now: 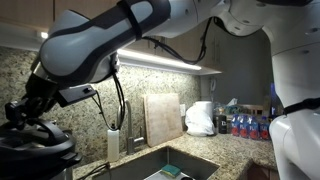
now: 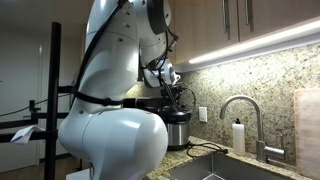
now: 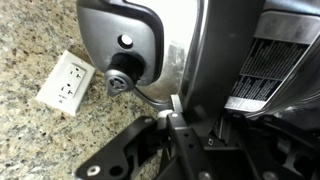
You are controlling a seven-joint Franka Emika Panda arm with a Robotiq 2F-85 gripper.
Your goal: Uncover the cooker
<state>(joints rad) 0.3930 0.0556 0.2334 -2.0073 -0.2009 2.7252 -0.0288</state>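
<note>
In an exterior view, the large round black electric pressure cooker with a domed lid (image 1: 38, 148) sits at the far left of the speckled granite tabletop (image 1: 235, 150). The black hand (image 1: 25, 112) hangs just above the lid. Its fingers are most likely closed on something. To the right stand a white soap bottle (image 1: 113, 142), the steel sink (image 1: 185, 156), a pale cutting board (image 1: 162, 118) leaning on the wall, and a white plastic bag (image 1: 200, 118). In the wrist view, a white wall outlet (image 3: 65, 82) lies left of the cooker's shiny steel rim (image 3: 178, 68).
</note>
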